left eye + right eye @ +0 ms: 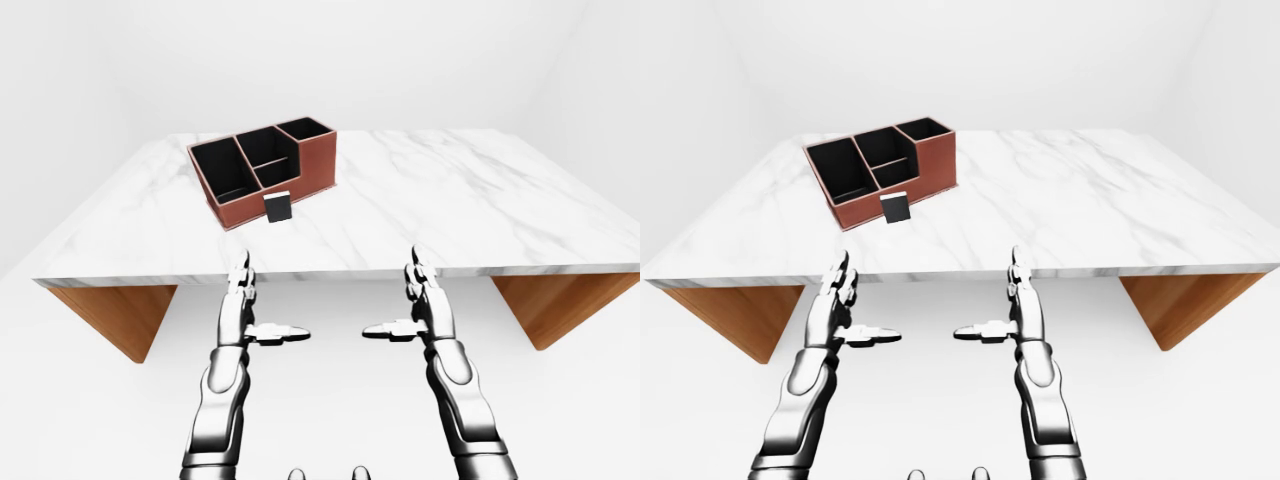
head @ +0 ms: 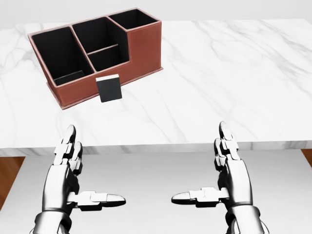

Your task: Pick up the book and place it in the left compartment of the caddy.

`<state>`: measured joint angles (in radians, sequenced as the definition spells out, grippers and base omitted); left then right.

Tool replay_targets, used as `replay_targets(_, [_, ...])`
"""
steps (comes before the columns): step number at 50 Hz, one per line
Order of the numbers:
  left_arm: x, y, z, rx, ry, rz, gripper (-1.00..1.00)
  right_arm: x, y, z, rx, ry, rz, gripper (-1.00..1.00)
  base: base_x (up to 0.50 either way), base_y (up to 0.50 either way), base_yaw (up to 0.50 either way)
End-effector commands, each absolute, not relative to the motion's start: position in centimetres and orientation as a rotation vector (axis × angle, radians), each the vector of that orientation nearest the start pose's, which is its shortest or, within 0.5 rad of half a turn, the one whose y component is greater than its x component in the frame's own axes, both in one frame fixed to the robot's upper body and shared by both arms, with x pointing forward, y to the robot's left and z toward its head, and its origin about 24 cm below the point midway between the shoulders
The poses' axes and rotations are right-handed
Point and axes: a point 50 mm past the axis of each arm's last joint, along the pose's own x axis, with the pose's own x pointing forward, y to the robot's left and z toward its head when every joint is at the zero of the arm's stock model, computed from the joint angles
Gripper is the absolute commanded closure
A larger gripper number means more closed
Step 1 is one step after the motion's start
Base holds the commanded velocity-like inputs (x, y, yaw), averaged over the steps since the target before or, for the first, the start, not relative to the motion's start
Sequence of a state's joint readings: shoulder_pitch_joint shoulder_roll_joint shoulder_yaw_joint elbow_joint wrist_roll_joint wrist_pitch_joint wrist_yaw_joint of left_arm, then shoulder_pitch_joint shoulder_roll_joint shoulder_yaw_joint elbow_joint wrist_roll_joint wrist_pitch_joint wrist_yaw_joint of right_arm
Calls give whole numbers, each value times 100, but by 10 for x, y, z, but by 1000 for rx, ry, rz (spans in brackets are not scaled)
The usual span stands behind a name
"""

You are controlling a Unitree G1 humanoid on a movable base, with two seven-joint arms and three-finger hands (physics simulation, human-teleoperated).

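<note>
A small black book (image 2: 108, 88) stands upright on the marble table (image 2: 219, 73), just below the brown caddy (image 2: 141, 46) in the head view, touching or nearly touching its wall. The caddy's left compartment (image 2: 56, 53) is a dark open well. Both metal hands hover off the table's near edge, below it in the view. My left hand (image 2: 73, 170) is open, fingers straight and thumb out to the right. My right hand (image 2: 226, 170) mirrors it, open and holding nothing.
The caddy also has two middle wells and a taller right well (image 2: 132, 18). Wooden table legs (image 1: 115, 315) show under both ends of the white marble top. White floor and walls surround the table.
</note>
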<state>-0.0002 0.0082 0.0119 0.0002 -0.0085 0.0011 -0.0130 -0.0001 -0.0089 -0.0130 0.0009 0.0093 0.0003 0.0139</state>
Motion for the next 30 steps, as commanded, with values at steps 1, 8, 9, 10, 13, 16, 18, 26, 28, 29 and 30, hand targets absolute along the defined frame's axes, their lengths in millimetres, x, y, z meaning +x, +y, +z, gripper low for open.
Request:
replay_targets(1, [256, 159, 42, -6, 5, -2, -100, 253, -159, 42, 4, 4, 6, -100, 0, 0, 0])
replay_targets(8, [257, 160, 45, -10, 8, -1, -100, 255, -157, 47, 10, -5, 14, -100, 0, 0, 0])
replay_targets(9, [259, 160, 45, -11, 9, -2, -100, 256, -156, 49, 10, -5, 13, -100, 0, 0, 0])
replay_targets(10, [260, 160, 46, -11, 9, -3, -100, 257, -155, 50, 11, -6, 14, -100, 0, 0, 0])
replay_targets(13, [264, 161, 51, -13, 6, -5, -100, 263, -153, 59, 13, -22, 12, -100, 0, 0, 0])
replay_targets(16, [274, 165, 62, -8, -25, -2, -100, 270, -151, 81, 3, -107, 22, -100, 0, 0, 0])
replay_targets(18, [280, 167, 69, -8, -49, 1, -100, 272, -152, 93, 10, -156, 22, -100, 0, 0, 0])
replay_targets(26, [301, 168, 112, 3, -198, -10, -100, 291, -150, 144, -15, -345, 41, -100, 0, 0, 0])
replay_targets(28, [303, 168, 119, 4, -221, -10, -100, 291, -149, 149, -20, -362, 48, -100, 0, 0, 0])
replay_targets(29, [303, 168, 119, 4, -222, -10, -100, 291, -149, 149, -21, -363, 48, -100, 0, 0, 0])
replay_targets(30, [303, 169, 127, 1, -253, -8, -100, 290, -146, 152, -24, -379, 57, -100, 0, 0, 0])
